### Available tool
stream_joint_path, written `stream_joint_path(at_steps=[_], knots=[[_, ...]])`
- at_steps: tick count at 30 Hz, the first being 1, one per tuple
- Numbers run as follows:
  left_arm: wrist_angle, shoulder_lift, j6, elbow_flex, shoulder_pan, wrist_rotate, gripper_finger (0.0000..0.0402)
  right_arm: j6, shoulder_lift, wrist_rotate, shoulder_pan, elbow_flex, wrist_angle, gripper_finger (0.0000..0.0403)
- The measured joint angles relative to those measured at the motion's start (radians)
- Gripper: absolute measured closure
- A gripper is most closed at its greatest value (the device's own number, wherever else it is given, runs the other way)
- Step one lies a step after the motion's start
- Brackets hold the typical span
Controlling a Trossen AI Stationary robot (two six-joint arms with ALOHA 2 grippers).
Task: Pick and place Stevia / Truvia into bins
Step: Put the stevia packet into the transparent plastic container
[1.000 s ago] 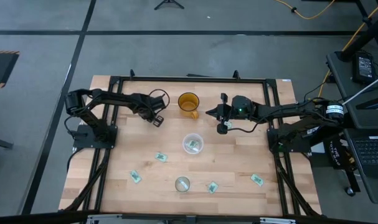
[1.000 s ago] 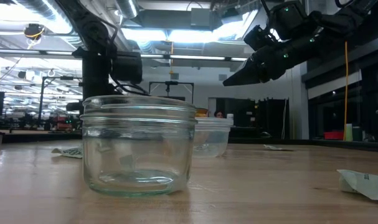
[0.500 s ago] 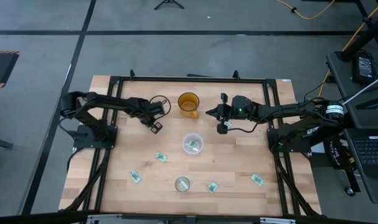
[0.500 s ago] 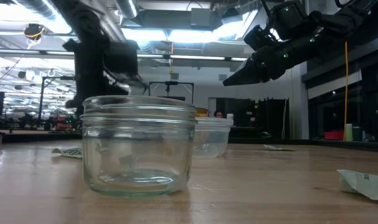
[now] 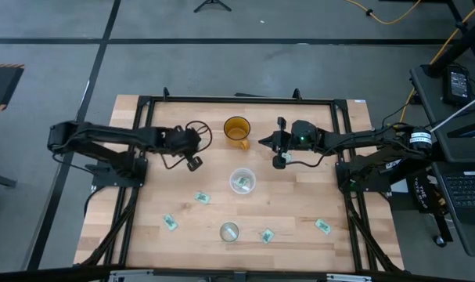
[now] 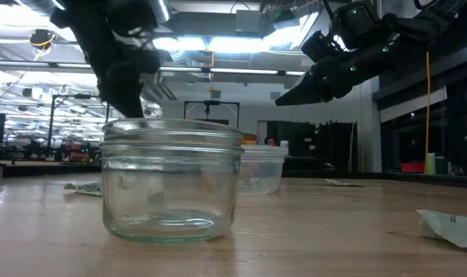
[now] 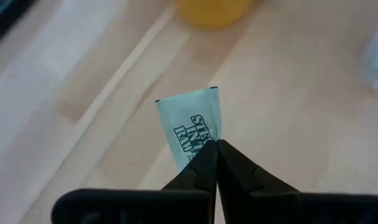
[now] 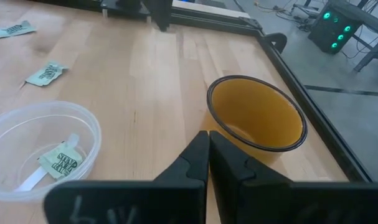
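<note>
toward the table's far-left area, my left gripper (image 7: 213,144) pinches a green-and-white paper stevia sachet (image 7: 190,127) by its edge for binning, while my right gripper (image 8: 208,138) hangs closed and empty beside the orange translucent cup (image 8: 256,117).

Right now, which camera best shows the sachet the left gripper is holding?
The left wrist view: the sachet fills mid-frame, pinched by the left gripper, print readable. The high view shows only that gripper; the low view, its dark shape; the right wrist view, nothing clear.
</note>
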Motion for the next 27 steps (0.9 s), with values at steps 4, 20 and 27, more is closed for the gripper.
stream_joint_path(at_steps=[4, 20, 27], knots=[[0.162, -0.080, 0.073, -0.080, -0.065, -0.001, 0.0400, 0.000, 0.000, 0.000, 0.000, 0.000, 0.000, 0.0386], [1.115, -0.217, 0.337, -0.547, -0.213, 0.162, 0.0400, 0.026, 0.000, -0.001, 0.000, 0.000, 0.020, 0.0386], [1.265, -0.190, 0.354, -0.625, -0.246, 0.192, 0.0400, 0.026, 0.000, -0.001, 0.000, 0.000, 0.019, 0.0386]])
